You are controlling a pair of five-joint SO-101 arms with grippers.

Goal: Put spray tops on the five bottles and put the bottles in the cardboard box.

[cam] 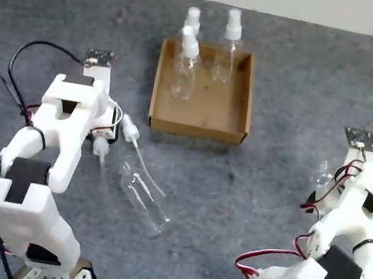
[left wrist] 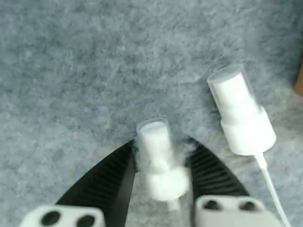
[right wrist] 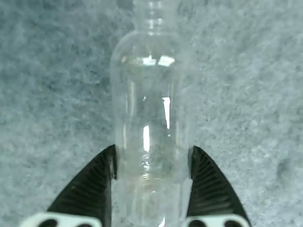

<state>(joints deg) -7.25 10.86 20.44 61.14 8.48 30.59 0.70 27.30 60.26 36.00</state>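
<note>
My left gripper (left wrist: 161, 144) is closing on a white spray top (left wrist: 158, 163) lying on the grey carpet; its black fingers (left wrist: 118, 175) are on both sides. A second spray top (left wrist: 241, 113) with a thin tube lies just beside it. In the high view this gripper (cam: 102, 141) sits left of the cardboard box (cam: 234, 130). My right gripper (right wrist: 152, 151) is shut on a clear uncapped bottle (right wrist: 151, 104), at the right of the table (cam: 323, 175). Another uncapped bottle (cam: 141, 196) lies on the carpet in the middle. Three bottles with tops (cam: 186, 68) stand in the box.
The grey carpet (cam: 290, 78) covers the whole table. The loose spray top's tube (cam: 141, 161) stretches toward the lying bottle. Both arm bases stand at the near edge, with open carpet between them and to the right of the box.
</note>
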